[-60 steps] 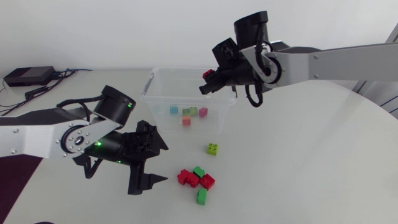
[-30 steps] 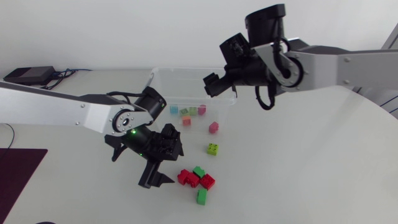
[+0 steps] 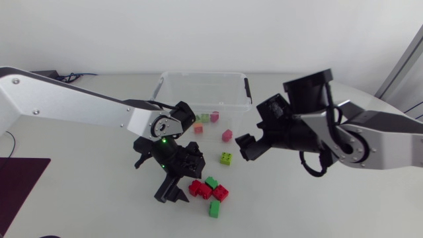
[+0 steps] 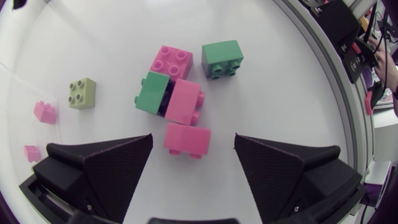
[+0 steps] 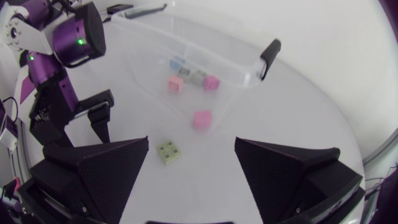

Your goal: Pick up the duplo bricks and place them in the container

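A clear plastic container point(image 3: 241, 99) stands at the back of the table and holds several small bricks point(image 3: 205, 118); a pink one point(image 3: 227, 135) lies near its front wall. On the table in front lies a cluster of red bricks point(image 3: 197, 190) and green bricks point(image 3: 215, 209). My left gripper point(image 3: 173, 192) hangs open just left of the cluster. In the left wrist view one red brick point(image 4: 186, 138) lies between its fingers point(image 4: 112, 165), untouched. A yellow-green brick point(image 3: 226, 158) sits apart. My right gripper point(image 3: 245, 149) is open and empty beside it, with the brick point(image 5: 168, 151) ahead of it.
The container point(image 5: 186, 46) has a black latch point(image 5: 270, 51) on its right end. Bare white table lies to the right of the cluster and in front of it. The table's curved edge point(image 4: 323, 74) runs behind my right arm.
My right gripper opened over the container and a pink brick dropped in; that arm then swung forward to the yellow-green brick. My left arm moved right to the red and green cluster.
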You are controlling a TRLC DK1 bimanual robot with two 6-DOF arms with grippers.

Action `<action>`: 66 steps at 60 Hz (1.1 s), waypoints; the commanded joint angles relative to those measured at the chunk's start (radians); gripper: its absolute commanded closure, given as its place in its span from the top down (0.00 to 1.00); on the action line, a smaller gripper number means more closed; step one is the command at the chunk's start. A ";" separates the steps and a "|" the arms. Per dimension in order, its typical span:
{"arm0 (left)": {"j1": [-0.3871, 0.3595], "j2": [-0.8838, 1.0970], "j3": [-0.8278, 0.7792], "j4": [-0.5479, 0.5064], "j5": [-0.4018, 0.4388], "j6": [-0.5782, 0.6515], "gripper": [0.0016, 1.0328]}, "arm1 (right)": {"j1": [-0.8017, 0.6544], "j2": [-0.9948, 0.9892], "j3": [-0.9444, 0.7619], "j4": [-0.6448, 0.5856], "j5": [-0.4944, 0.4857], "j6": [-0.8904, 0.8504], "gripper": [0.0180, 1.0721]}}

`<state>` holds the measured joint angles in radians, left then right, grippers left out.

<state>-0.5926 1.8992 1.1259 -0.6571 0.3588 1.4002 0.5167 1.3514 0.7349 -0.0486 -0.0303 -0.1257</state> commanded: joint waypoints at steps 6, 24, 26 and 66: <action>-0.009 0.041 0.040 -0.036 0.000 0.020 0.53 | 0.094 0.129 -0.017 0.013 0.096 0.078 0.95; 0.030 -0.035 0.029 -0.122 0.006 -0.133 0.03 | 0.112 0.235 0.080 -0.008 0.095 0.150 0.95; 0.042 -0.066 0.021 -0.131 0.008 -0.153 0.03 | 0.111 0.250 0.100 -0.030 0.087 0.156 0.93; 0.241 -0.595 0.034 0.094 0.094 -0.529 0.03 | 0.089 0.473 0.268 -0.165 0.139 0.350 0.86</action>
<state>-0.3584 1.3128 1.1324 -0.5903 0.4412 0.9531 0.6132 1.7969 0.9771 -0.1913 0.0963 0.1879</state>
